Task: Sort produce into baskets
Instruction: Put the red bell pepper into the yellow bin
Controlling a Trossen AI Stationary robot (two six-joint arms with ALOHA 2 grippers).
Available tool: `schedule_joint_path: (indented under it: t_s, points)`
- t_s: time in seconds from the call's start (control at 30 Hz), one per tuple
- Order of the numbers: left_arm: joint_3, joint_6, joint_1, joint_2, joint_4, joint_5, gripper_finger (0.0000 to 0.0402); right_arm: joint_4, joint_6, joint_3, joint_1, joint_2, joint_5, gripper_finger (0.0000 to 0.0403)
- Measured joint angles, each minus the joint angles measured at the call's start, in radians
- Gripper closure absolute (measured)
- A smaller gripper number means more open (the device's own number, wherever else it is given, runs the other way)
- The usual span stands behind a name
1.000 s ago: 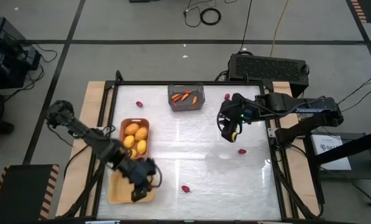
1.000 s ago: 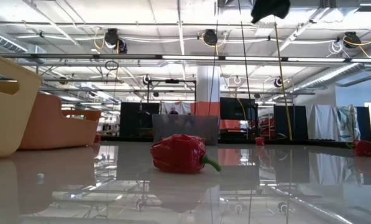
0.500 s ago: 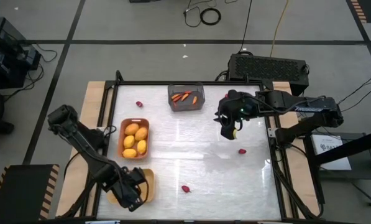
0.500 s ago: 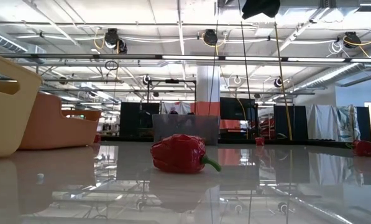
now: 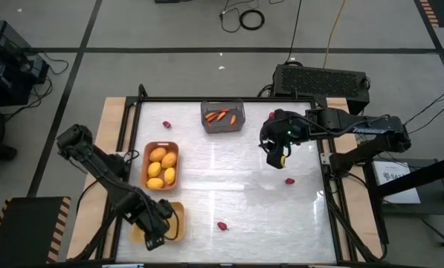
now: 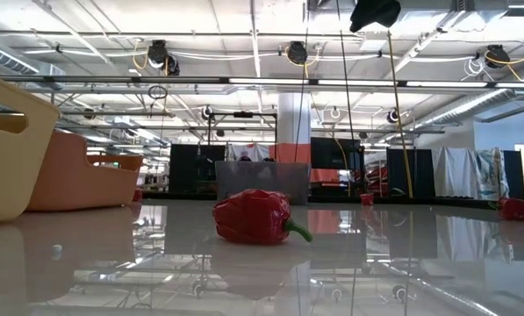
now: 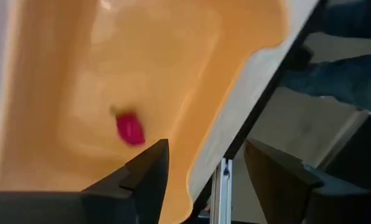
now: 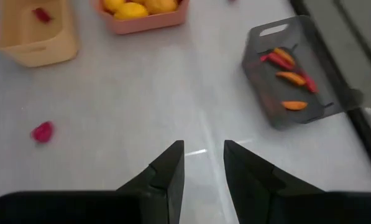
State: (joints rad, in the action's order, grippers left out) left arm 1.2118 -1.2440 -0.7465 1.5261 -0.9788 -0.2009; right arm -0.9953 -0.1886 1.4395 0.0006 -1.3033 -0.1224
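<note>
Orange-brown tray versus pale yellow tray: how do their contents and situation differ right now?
The orange-brown tray holds several yellow-orange fruits; the pale yellow tray holds one small red piece. The left claw hangs over the pale yellow tray's edge, open; nothing is over the orange-brown tray. Both are rectangular and sit on the table's left side.

Seen from above, the left gripper (image 5: 154,237) hangs over the pale yellow tray (image 5: 175,225) at the desk's (image 5: 244,193) near-left corner, while the right gripper (image 5: 275,158) hovers over bare desk toward the far-right side. The orange-brown tray (image 5: 148,161), holding yellow-orange fruits (image 5: 162,166), sits along the left edge, and the grey bin (image 5: 222,117) with orange and red chili peppers stands at the far edge. Small red pieces lie loose near the front edge (image 5: 222,225), below the right gripper (image 5: 289,180), and by the far-left corner (image 5: 166,124).
</note>
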Motion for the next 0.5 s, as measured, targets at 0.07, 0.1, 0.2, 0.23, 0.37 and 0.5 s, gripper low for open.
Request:
schedule_joint_path:
  t_s: [0.07, 0.1, 0.2, 0.23, 0.37, 0.5]
  points:
    - [0.000, 0.056, 0.032, -0.031, -0.007, 0.022, 0.0185, -0.001, 0.000, 0.000, 0.000, 0.000, 0.026, 0.0298]
    - [0.000, 0.087, 0.053, -0.048, -0.017, 0.044, 0.0185, -0.001, -0.001, 0.000, 0.000, 0.000, 0.029, 0.0298]
    - [0.000, 0.172, 0.145, -0.114, -0.081, 0.138, 0.0185, -0.002, -0.022, 0.000, 0.000, 0.000, 0.050, 0.0298]
    - [0.000, 0.192, 0.188, -0.138, -0.116, 0.182, 0.0185, -0.003, -0.033, 0.000, 0.000, 0.000, 0.050, 0.0298]
    - [0.001, 0.226, 0.417, -0.218, -0.310, 0.350, 0.0185, -0.005, -0.085, 0.000, 0.000, 0.000, 0.050, 0.0298]
    - [-0.012, 0.372, 0.712, -0.252, -0.377, 0.473, 0.0185, -0.005, -0.154, 0.000, 0.000, 0.000, 0.050, 0.0298]
